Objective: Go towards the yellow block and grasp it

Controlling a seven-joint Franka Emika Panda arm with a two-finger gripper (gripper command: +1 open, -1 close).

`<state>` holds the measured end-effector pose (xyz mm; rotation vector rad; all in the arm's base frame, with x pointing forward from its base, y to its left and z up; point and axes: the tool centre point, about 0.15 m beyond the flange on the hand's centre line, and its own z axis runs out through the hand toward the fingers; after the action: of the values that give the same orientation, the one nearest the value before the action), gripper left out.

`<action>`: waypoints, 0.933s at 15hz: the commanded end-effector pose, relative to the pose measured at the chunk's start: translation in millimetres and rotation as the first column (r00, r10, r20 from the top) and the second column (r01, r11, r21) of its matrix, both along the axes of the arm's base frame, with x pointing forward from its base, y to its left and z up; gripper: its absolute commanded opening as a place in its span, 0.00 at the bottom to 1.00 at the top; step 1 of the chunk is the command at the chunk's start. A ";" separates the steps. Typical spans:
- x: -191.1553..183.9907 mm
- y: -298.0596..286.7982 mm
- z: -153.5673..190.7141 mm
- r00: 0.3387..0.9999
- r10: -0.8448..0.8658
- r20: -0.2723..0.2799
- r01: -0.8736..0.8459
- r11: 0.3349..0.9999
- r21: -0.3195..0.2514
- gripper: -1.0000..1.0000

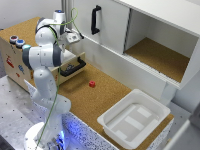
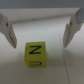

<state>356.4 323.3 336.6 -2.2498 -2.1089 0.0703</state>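
Yellow block [image 2: 35, 54] sits between open fingers [image 2: 7, 31] — ungrasped, edges blurred.

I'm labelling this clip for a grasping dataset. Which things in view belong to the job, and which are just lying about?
Job:
yellow block, marked with an N
gripper, open, fingers either side above the block

Lying about:
red block on the cork counter
white bin
open cabinet
black-handled drawer

A cork-topped bench [image 1: 95, 102] sits on a perforated metal floor plate [image 1: 12, 112]. Behind it stands a white cabinet [image 1: 150, 35] with a black door handle [image 1: 95, 20] and an open, cork-lined compartment [image 1: 160, 55].
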 end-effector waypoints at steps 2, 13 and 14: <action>-13.8 -11.9 -22.4 0.988 0.032 0.151 -0.042 0.997 0.067 1.00; -27.6 -31.6 -27.9 0.985 -0.014 0.173 0.008 0.999 0.034 1.00; -28.4 -31.7 -28.9 0.985 -0.014 0.173 0.007 0.999 0.036 1.00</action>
<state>350.6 307.7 317.7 -2.2700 -2.1421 0.0118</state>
